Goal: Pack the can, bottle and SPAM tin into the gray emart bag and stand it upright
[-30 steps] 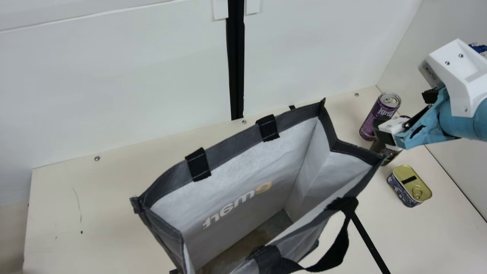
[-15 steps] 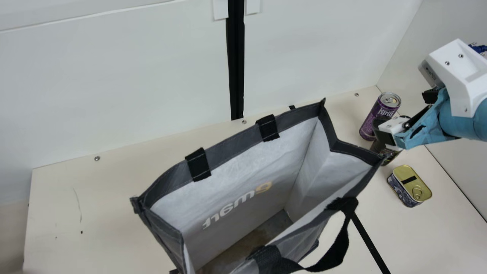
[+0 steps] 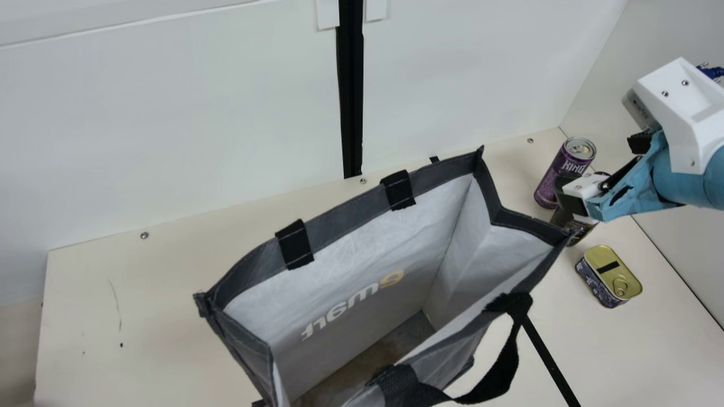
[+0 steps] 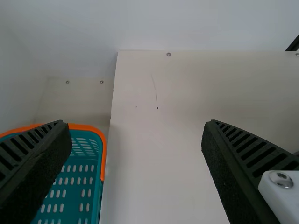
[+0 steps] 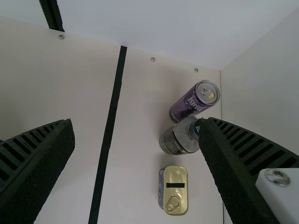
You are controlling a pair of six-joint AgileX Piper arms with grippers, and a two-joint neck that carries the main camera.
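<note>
Gray emart bag (image 3: 345,217) stands upright on the cream bench (image 3: 141,294), mouth up and wide. The long axis of that mouth slants from lower left to upper right in the main view, and a black handle (image 3: 509,362) loops out over the near long side. Beside the bench's edge, in the left wrist view, sits a teal basket with an orange rim (image 4: 103,154).

The left hand (image 4: 135,123) has its two ribbed fingers spread wide, with nothing between them. The right hand (image 3: 599,169) is near the bag's right end in the main view, beside the drinks; its fingers are also well parted and hold nothing.

The purple can (image 3: 557,175) stands on the bench beyond the bag's right end, long axis vertical, ring-pull top up. Just beside it is the dark bottle (image 5: 175,140), partly hidden by a finger; it seems to stand upright too, cap up. Whether the two touch, I cannot tell.

The SPAM tin (image 3: 613,271) lies flat near the bottle, gold lid up. Its long axis runs from upper left to lower right in the main view, and the pull ring sits at the lower-right end.
</note>
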